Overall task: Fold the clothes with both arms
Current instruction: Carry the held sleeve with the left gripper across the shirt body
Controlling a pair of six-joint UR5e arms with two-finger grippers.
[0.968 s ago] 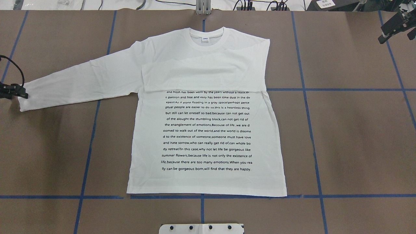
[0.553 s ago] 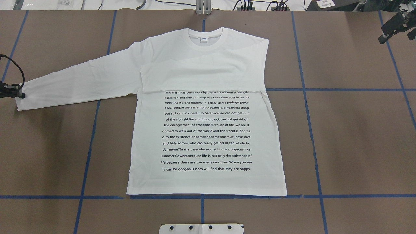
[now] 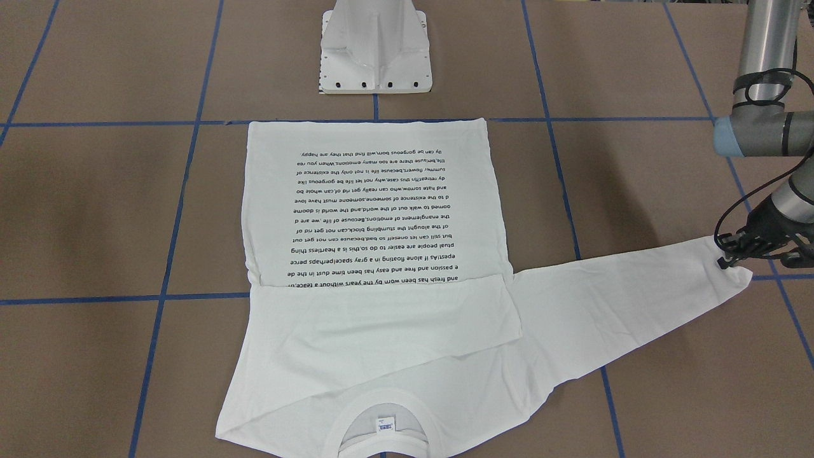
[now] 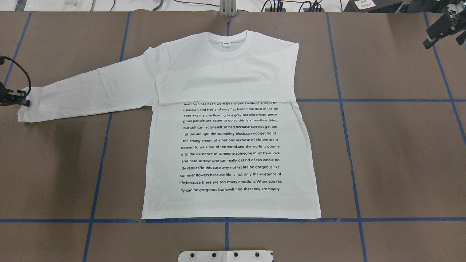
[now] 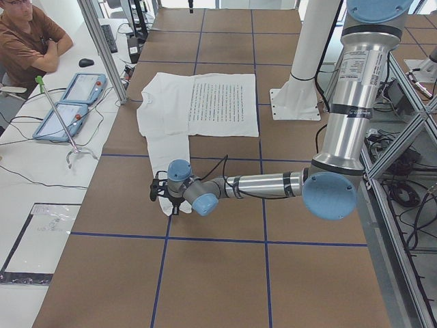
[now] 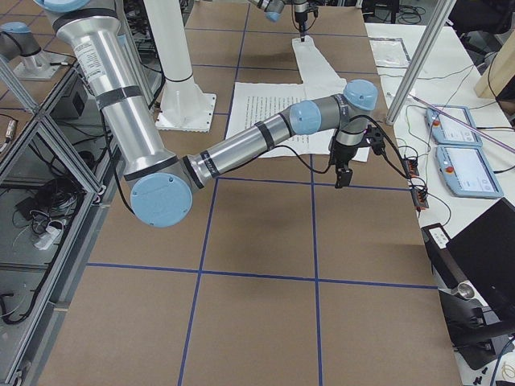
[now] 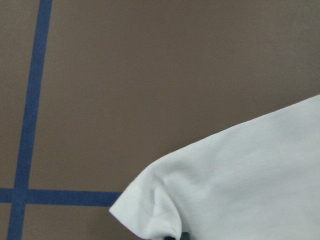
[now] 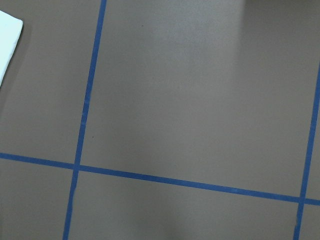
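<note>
Nearest the robot, the white pedestal base [image 3: 375, 44] stands at the middle of the bench's [image 4: 393, 160] near edge. Just beyond it the T-shirt [image 4: 233, 205] lies flat, its hem running along a blue tape line [image 4: 400, 219]. The block of black text [image 4: 231, 145] faces up and fills the body above the hem. Past the text, one sleeve [image 4: 225, 87] is folded across the chest, and its lower edge covers the top of the first text line. The other sleeve [image 4: 91, 91] stretches straight out toward the bench's left end. There the left gripper [image 3: 726, 261] is down at the cuff [image 7: 150, 210]. Its jaws look closed on the cloth, though the pinch sits at the very bottom edge of the wrist view. Farther on, the ribbed collar [image 4: 229, 54] with its small neck label [image 4: 226, 44] lies close to the bench's far edge.

The right gripper [image 6: 341, 178] hangs above the bench toward the far right corner, well apart from the T-shirt and pointing down. It is wide open. Beyond the far edge, two tablets [image 5: 72, 99] lie on a white desk where a person [image 5: 31, 41] sits.
</note>
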